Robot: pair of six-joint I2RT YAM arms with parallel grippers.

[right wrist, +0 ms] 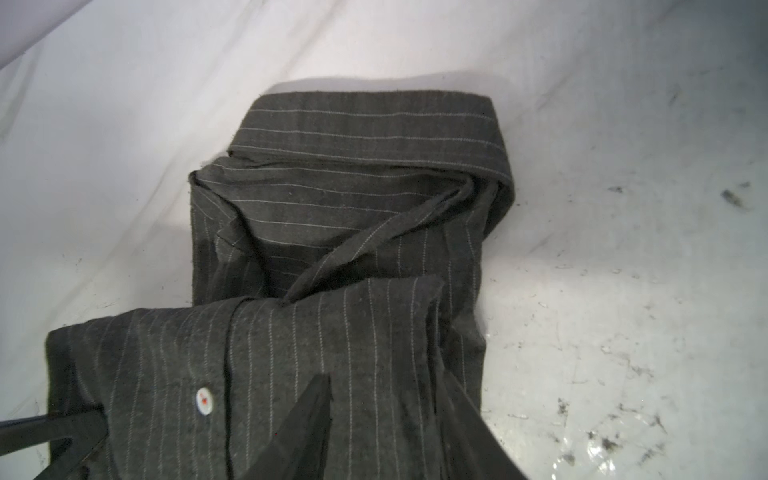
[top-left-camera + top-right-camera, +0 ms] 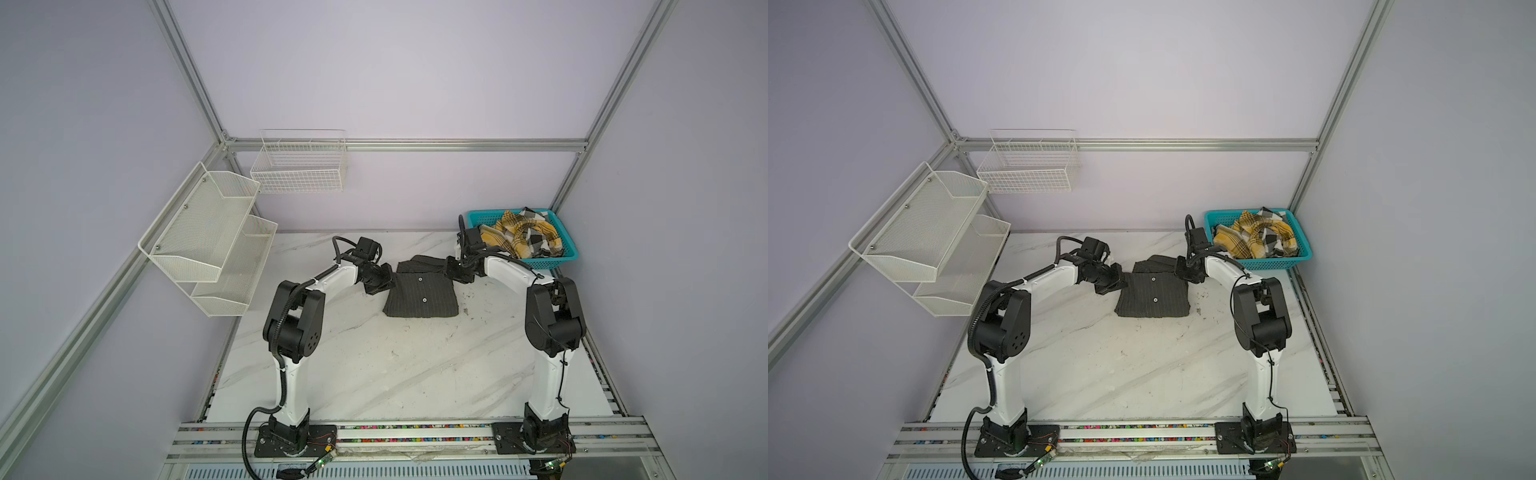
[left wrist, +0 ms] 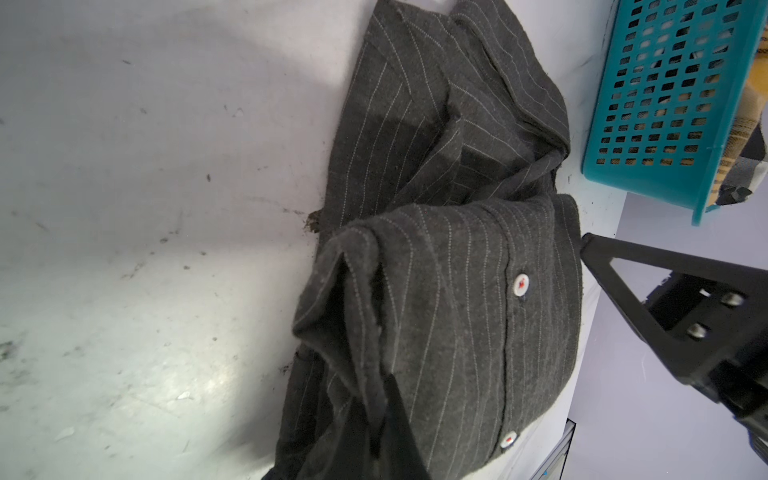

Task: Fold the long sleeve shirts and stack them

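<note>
The charcoal shirt (image 2: pixel 419 295) lies in a compact fold at the middle of a top view. Its button placket runs top to bottom of the frame, and the collar end points to the upper edge. I judge this one nearly done. My left gripper (image 2: pixel 384 282) pinches its left edge, and my right gripper (image 2: pixel 451 270) has its jaws parted over the upper right corner. The plaid shirt (image 2: pixel 521 237) sits crumpled in the teal basket (image 2: pixel 552 262) at upper right, not yet folded or stacked.
</note>
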